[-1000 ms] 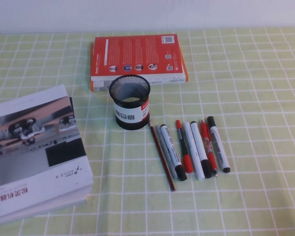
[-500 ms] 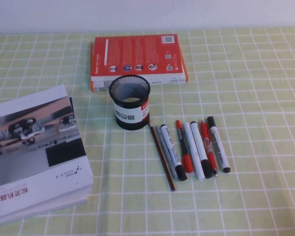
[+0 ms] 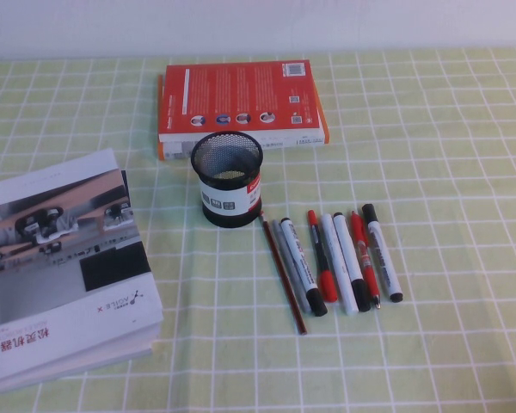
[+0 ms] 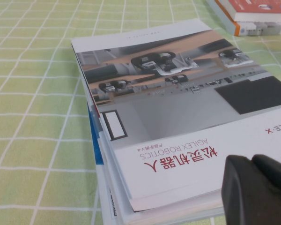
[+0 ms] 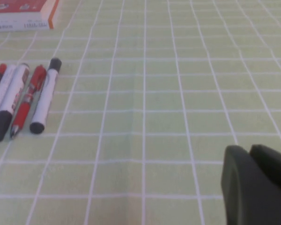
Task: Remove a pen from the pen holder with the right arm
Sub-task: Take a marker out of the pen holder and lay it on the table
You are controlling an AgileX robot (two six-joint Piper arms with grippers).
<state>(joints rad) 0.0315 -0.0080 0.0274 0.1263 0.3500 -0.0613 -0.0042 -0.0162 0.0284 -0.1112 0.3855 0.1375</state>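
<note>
Apparently there is little left to take out: no pen rises over the rim of the holder [image 3: 229, 185], and its inside looks empty, though the mesh hides the bottom partly. The pens [image 3: 344, 258] lie in a row on the cloth [image 3: 447, 129], just beside the holder on its right. The right gripper [image 5: 249, 152] hangs low over bare cloth, well apart from the pens, with its fingers pressed together and nothing between them. The left gripper [image 4: 251, 161], also closed and empty, hovers over a corner of the booklets [image 3: 60, 267]. Neither arm shows in the high view. If a pen does hide inside, I think the right arm should come from above, open the fingers before it enters, take the pen near its top and lift straight up, because the light holder can tip easily. The cloth is soft, green with a white grid. The booklets make a thick stack of glossy, slippery paper. The book [image 3: 241, 99], red and flat, lies behind the holder. The holder is a round cup of black wire mesh with a white label. The pens are smooth plastic cylinders that roll easily. The pencil [image 3: 284, 275] is thin and dark red.
</note>
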